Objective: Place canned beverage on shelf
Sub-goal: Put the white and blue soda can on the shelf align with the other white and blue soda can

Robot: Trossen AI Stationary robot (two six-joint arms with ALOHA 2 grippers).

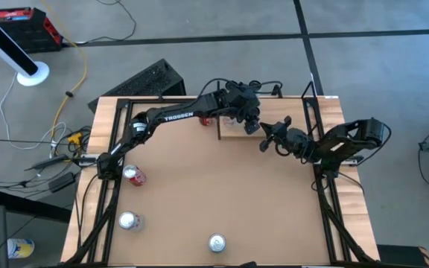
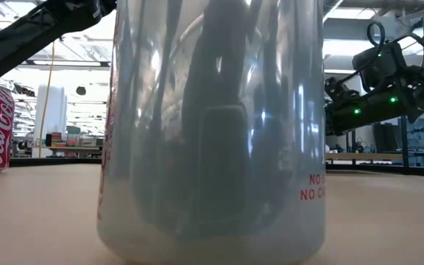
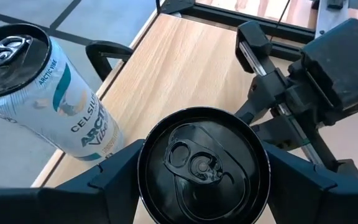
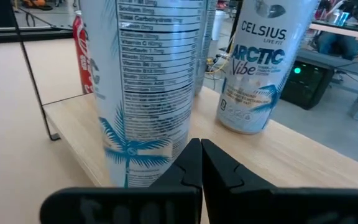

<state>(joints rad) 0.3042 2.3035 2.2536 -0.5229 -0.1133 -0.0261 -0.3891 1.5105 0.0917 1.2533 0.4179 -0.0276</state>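
Can (image 3: pixel 202 165) with a black top sits between the left gripper's (image 3: pixel 201 186) two fingers, over the shelf (image 3: pixel 185 68). The shelf lies near 12 o'clock on the table (image 1: pixel 222 186). Just beside it stands a white Celsius can (image 3: pixel 48 93). If the held can bumps that one, it could tip over. The right gripper (image 4: pixel 201 165) waits near the shelf's 3 o'clock side with fingers pressed together, holding nothing. It could get in the way.
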